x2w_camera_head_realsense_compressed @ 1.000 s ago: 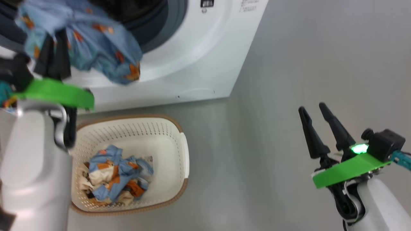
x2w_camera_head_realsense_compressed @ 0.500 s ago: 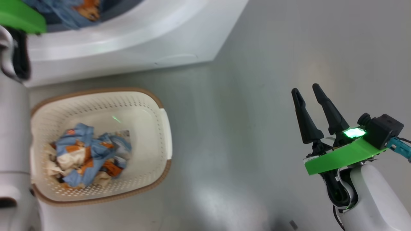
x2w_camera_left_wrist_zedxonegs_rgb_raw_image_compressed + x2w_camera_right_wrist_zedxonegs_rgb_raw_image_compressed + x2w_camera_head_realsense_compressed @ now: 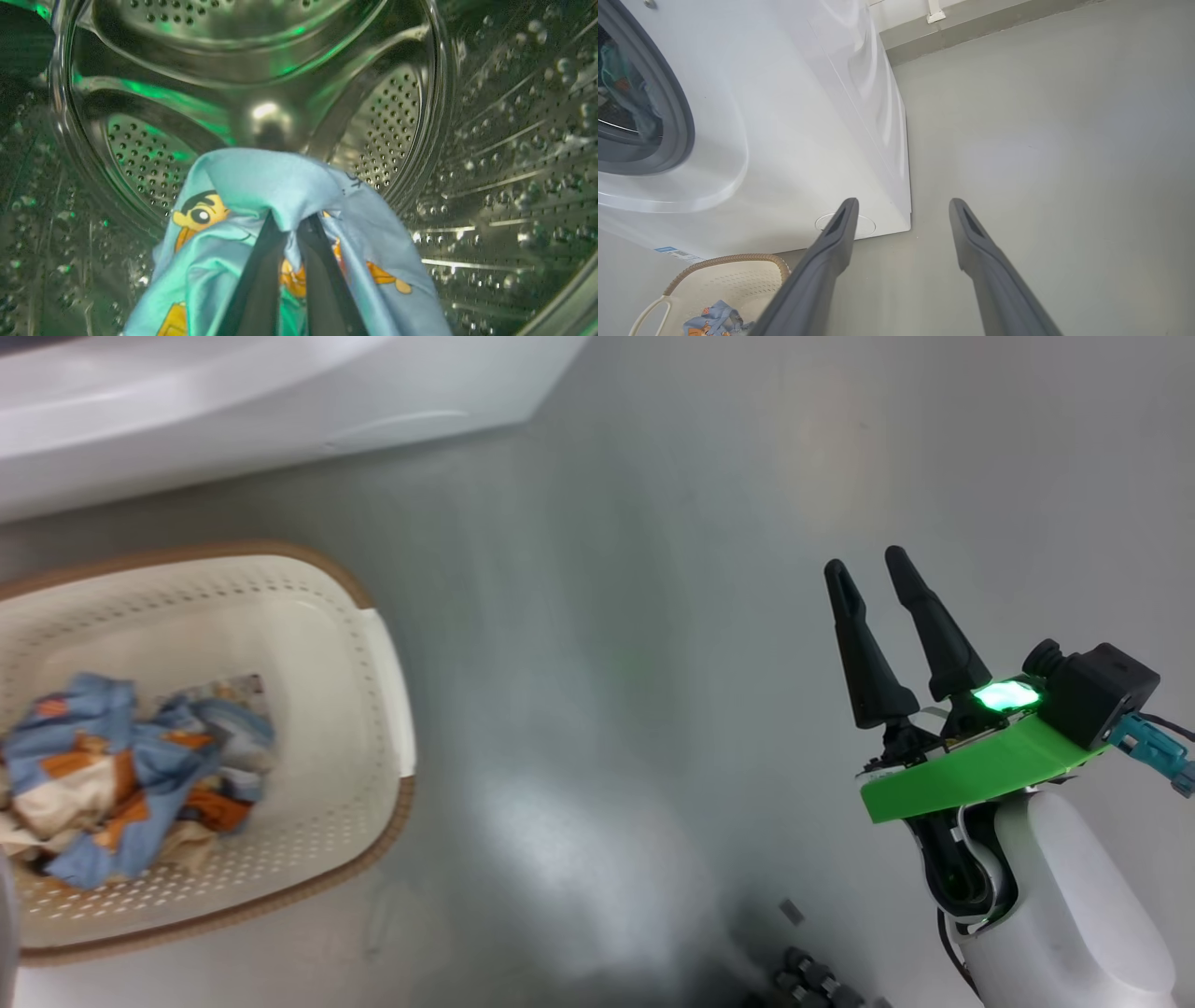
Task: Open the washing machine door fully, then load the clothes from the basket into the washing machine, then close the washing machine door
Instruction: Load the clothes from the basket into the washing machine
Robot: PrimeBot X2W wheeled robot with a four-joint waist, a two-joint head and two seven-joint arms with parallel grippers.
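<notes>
In the left wrist view my left gripper (image 3: 289, 224) is shut on a light blue garment (image 3: 271, 182) with orange cartoon prints, held inside the steel perforated drum (image 3: 261, 60) of the washing machine (image 3: 280, 401). The cream basket (image 3: 383, 663) stands on the floor in front of the machine, with more crumpled blue, orange and cream clothes (image 3: 121, 775) in it. My right gripper (image 3: 865, 560) hangs open and empty over bare floor, well to the right of the basket. Its own view has the open gripper (image 3: 903, 203), the machine (image 3: 794, 116), the basket (image 3: 733, 273) and the grey gasket (image 3: 677, 107). The washing machine door is out of view.
Smooth grey floor (image 3: 607, 663) stretches right of the machine and the basket. A wall skirting (image 3: 971, 32) runs behind the machine. A round white flap (image 3: 868, 226) sits low on the machine's front. Small dark parts (image 3: 812, 980) lie at the head view's bottom edge.
The head camera has swung, so the machine and the basket slid up and left in its picture. My left arm carried the blue garment into the machine's mouth. The right gripper stayed open.
</notes>
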